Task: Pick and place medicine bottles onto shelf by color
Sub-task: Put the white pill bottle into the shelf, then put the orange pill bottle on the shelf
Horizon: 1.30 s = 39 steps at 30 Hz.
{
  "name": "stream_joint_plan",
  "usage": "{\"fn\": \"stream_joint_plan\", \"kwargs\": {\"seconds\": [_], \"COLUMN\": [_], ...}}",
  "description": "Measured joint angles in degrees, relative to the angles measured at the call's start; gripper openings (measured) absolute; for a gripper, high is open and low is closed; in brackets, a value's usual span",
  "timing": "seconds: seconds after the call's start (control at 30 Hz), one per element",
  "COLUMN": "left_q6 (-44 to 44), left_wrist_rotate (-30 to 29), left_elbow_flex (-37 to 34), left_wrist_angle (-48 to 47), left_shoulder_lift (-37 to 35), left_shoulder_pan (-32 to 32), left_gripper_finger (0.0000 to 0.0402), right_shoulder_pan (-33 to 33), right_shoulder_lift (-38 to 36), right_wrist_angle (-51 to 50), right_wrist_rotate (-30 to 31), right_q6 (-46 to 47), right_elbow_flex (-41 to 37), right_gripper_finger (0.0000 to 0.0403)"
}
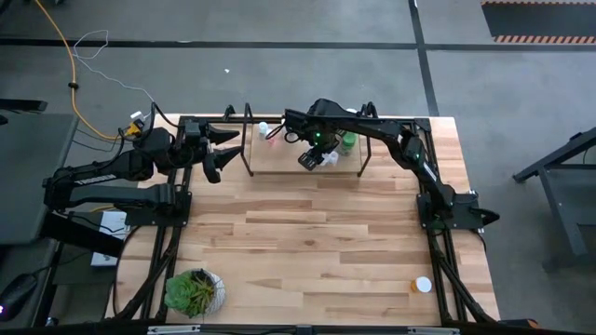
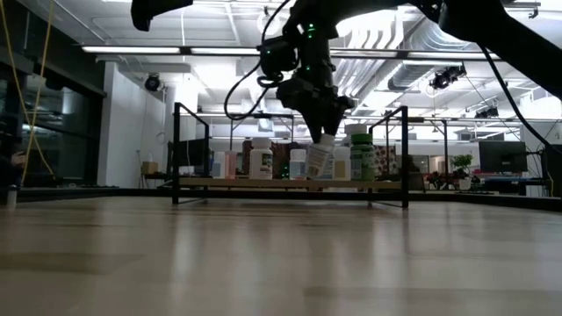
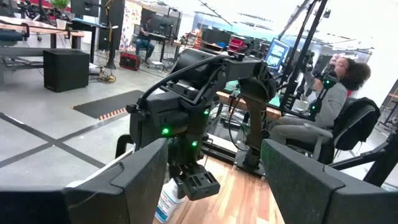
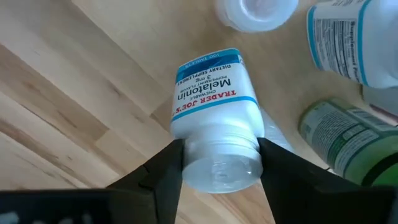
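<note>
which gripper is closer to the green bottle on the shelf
Right. The right gripper, shut on a white bottle, hangs just beside the green bottle; the left gripper sits off the shelf's far end.

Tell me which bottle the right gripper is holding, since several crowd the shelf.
The white melatonin bottle: the right gripper is shut on its cap end and holds it tilted over the shelf. The green-labelled bottle beside it stands free.

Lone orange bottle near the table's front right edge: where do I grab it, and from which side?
Come straight down on the orange bottle. It appears upright, white cap up, with bare table all round, so close the fingers across the body just under the cap. The right gripper looks nearer but holds a white bottle.
</note>
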Motion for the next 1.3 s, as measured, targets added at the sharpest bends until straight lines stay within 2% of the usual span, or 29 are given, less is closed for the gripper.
{"fn": "stream_joint_plan", "kwargs": {"seconds": [0.37,0.87,1.0,1.3], "left_q6": [-0.1,0.0,0.0,-1.2], "left_wrist_rotate": [0.0,0.1,0.1,0.1], "left_elbow_flex": [0.0,0.0,0.0,0.0], "left_wrist_angle": [0.0,0.0,0.0,-0.5], "left_shoulder_lift": [0.0,0.0,0.0,0.0], "left_shoulder_pan": [0.0,0.0,0.0,0.0], "left_gripper_finger": [0.025,0.025,0.025,0.025], "right_shoulder_pan": [-0.2,0.1,0.6,1.8], "right_shoulder_lift": [0.1,-1.0,-1.6,-7.6], "right_wrist_angle": [3.2,5.4,7.6,13.5], "right_wrist_rotate": [0.1,0.1,1.8,2.1], "right_q6": [-1.6,-12.6,-15.6,-21.8], "right_elbow_flex": [-0.2,-0.2,-0.2,-0.2], "right_gripper_finger": [0.0212,0.0213,0.0213,0.0213]}}
